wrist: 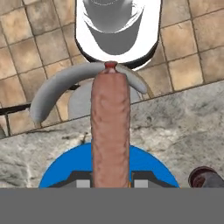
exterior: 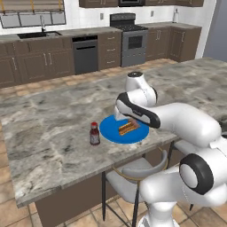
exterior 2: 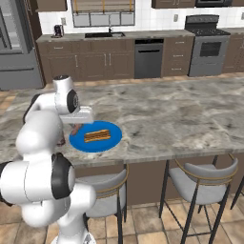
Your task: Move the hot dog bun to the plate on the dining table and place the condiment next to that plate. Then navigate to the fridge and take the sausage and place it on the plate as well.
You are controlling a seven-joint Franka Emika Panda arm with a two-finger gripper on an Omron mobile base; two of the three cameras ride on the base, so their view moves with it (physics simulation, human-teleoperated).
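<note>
We are gripping the sausage (wrist: 110,131) in the closed gripper (wrist: 110,183), holding it above the plate (exterior: 111,130) on the dining table (exterior: 53,128). The hot dog bun (exterior: 127,128) is lying on the plate. The condiment (exterior: 94,134) is standing just beside the plate, at its 9 o'clock in the left base view.

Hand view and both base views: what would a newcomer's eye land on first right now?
The sausage, clamped in the gripper, stands up the middle of the hand view above the blue plate. On the marble dining table, that plate carries the hot dog bun near the table's front edge. The condiment stands just beside the plate.
</note>
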